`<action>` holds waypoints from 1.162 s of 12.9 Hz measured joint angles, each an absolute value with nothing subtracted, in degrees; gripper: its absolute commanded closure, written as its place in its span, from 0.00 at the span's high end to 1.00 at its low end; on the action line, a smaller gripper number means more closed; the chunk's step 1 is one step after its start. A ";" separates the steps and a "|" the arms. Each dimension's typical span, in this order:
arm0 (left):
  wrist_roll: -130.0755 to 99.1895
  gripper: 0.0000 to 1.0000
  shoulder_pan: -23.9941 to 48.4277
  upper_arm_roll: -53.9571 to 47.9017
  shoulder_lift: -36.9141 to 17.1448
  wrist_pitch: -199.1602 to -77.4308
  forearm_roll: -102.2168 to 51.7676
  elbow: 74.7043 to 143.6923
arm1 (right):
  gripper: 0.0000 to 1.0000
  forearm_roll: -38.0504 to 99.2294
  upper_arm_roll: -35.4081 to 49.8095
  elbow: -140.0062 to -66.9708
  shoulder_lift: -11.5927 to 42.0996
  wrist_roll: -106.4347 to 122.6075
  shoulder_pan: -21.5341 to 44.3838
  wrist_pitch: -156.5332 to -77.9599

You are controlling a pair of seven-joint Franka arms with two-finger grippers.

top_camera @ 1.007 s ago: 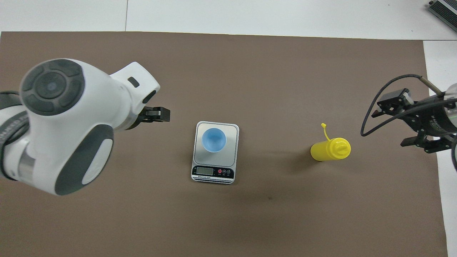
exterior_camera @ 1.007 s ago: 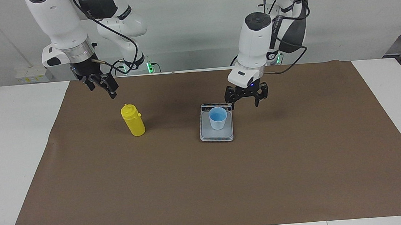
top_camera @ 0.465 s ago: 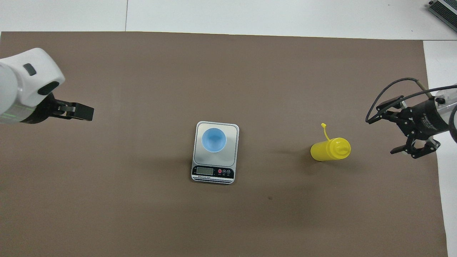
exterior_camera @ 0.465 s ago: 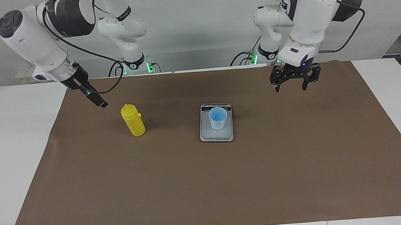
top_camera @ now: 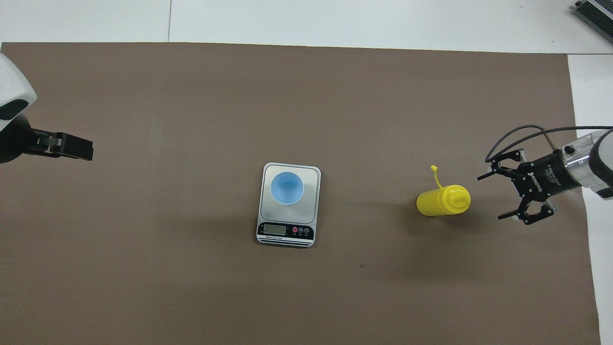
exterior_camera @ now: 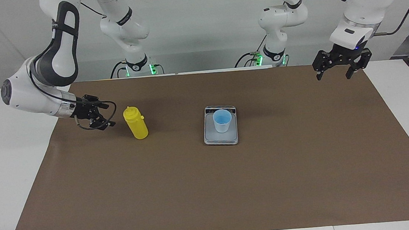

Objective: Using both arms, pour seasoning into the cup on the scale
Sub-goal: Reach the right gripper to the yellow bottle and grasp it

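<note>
The bright yellow plastic squeeze bottle (exterior_camera: 136,123) of seasoning is standing upright on the brown paper mat (exterior_camera: 211,188) covering the white desk (exterior_camera: 6,176), toward the right arm's end, its small tethered lid (top_camera: 434,168) hanging open off the nozzle cap. In the overhead view it is sitting at about 3 o'clock from the flat silver-grey kitchen scale (top_camera: 289,205), well apart from it. The small light blue tapered plastic cup (exterior_camera: 222,121) is resting upright on the scale's pale platform, with the dark display strip on the edge nearer to the robots.

The right hand (exterior_camera: 104,115) is hovering low just beside the bottle, turned sideways toward it, its fingers spread wide and holding nothing. The left hand (exterior_camera: 340,66) is hanging over the mat toward the left arm's end, pointing down, its fingers also wide apart and holding nothing.
</note>
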State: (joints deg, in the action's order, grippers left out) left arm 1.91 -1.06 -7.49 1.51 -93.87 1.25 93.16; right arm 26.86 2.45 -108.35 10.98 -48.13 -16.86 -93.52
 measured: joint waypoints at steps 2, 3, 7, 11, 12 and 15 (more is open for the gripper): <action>1.91 1.00 -1.85 -7.49 1.51 -93.87 0.38 93.29 | 1.00 31.46 2.51 -111.06 12.34 -48.13 -16.85 -96.89; 1.91 1.00 -1.95 -7.49 1.51 -93.81 -0.15 93.29 | 1.00 33.12 2.52 -111.91 13.36 -48.21 -16.85 -97.85; 1.88 1.00 -3.30 -7.49 1.41 -90.18 -0.93 90.82 | 1.00 39.20 2.49 -114.65 16.60 -50.06 -16.87 -100.31; 1.97 1.00 -4.65 -7.61 1.22 -89.66 -1.51 90.17 | 0.94 42.25 2.72 -117.42 16.81 -50.43 -16.22 -100.31; 1.98 1.00 -4.65 -7.75 1.16 -89.66 -1.51 90.17 | 0.49 42.76 2.78 -117.52 16.81 -50.72 -15.79 -100.31; 2.57 1.00 -4.65 -8.17 1.00 -89.64 -1.51 90.17 | 0.00 44.65 2.87 -117.44 16.22 -51.02 -13.16 -100.74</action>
State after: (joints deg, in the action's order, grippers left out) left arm 2.57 -4.65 -8.17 1.00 -89.64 -1.51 90.17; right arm 44.65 2.87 -117.44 16.22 -51.02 -13.16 -100.74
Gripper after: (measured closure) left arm 0.000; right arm 0.154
